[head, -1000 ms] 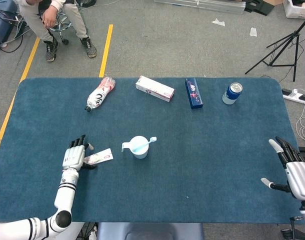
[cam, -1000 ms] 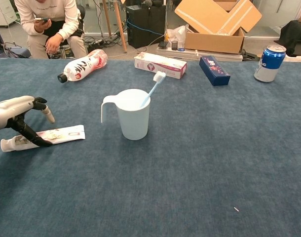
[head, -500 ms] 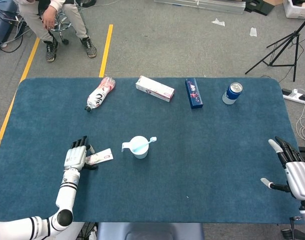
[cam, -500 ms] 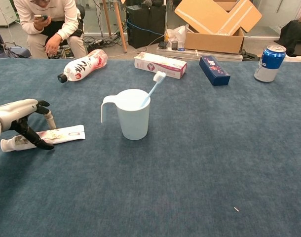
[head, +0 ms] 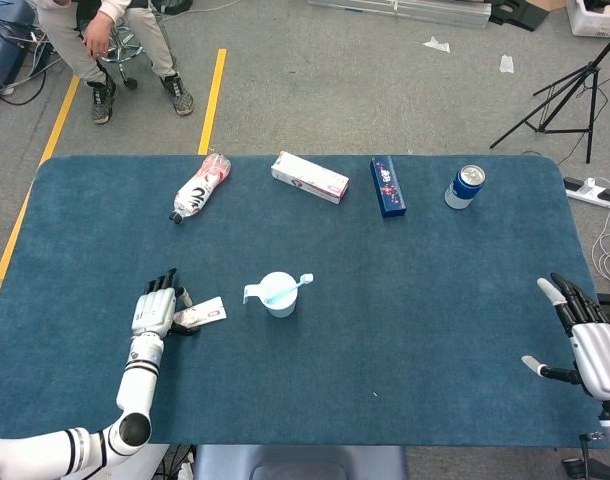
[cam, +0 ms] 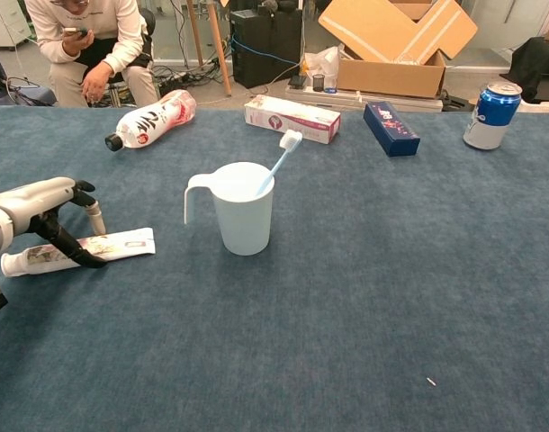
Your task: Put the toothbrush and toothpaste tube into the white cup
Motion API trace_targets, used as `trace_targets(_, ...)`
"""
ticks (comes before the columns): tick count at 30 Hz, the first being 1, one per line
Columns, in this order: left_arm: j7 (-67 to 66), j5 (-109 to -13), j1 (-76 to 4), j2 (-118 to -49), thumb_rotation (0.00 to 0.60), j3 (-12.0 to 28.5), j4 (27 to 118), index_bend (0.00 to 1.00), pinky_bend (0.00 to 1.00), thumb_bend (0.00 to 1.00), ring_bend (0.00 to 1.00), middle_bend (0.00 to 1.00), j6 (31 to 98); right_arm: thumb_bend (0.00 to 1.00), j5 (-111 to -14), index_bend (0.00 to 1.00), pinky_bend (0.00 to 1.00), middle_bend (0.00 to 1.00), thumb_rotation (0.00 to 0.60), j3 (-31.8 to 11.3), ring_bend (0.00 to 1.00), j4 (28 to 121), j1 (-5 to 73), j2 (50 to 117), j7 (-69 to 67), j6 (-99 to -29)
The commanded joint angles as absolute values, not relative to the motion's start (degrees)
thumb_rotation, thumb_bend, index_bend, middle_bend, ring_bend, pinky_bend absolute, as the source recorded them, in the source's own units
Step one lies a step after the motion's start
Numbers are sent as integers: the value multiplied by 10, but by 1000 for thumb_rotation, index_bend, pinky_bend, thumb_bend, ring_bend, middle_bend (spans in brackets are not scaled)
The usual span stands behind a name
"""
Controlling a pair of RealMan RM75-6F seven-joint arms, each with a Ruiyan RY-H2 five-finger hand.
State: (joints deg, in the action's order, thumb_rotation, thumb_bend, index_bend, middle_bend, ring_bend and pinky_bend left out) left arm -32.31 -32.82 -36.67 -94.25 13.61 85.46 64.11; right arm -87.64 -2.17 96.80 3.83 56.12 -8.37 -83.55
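Left hand (cam: 42, 209) arches over the toothpaste tube (cam: 81, 251) lying flat just left of the white cup (cam: 242, 208), fingers down but nothing lifted, toothbrush (cam: 279, 161) already standing inside, right hand (head: 589, 340) idle and spread.

The white cup (cam: 245, 208) stands upright near the table's middle, handle to the left. The toothbrush (cam: 277, 161) leans inside it, pale blue, head up and to the right. The toothpaste tube (cam: 76, 251) lies flat left of the cup, apart from it.
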Motion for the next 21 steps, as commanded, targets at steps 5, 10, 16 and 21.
trace_targets(5, -333, -321, -370, -947, 600, 133, 849, 460, 0, 75, 0, 0, 643, 0, -876, 0, 150, 0, 600, -22, 0, 968, 38, 560, -86, -836)
trace_targets(10, -332, -322, -370, -948, 600, 133, 846, 477, 0, 96, 0, 0, 645, 0, -876, 0, 150, 0, 600, -22, 0, 968, 38, 560, -87, -836)
trace_targets(16, -330, -328, -369, -951, 600, 131, 844, 515, 0, 206, 0, 0, 649, 0, -876, 0, 150, 0, 600, -22, 0, 968, 38, 560, -86, -837)
trace_targets(21, -326, -336, -366, -950, 600, 130, 845, 551, 0, 296, 0, 0, 654, 0, -876, 0, 150, 0, 600, -22, 0, 968, 37, 560, -86, -838)
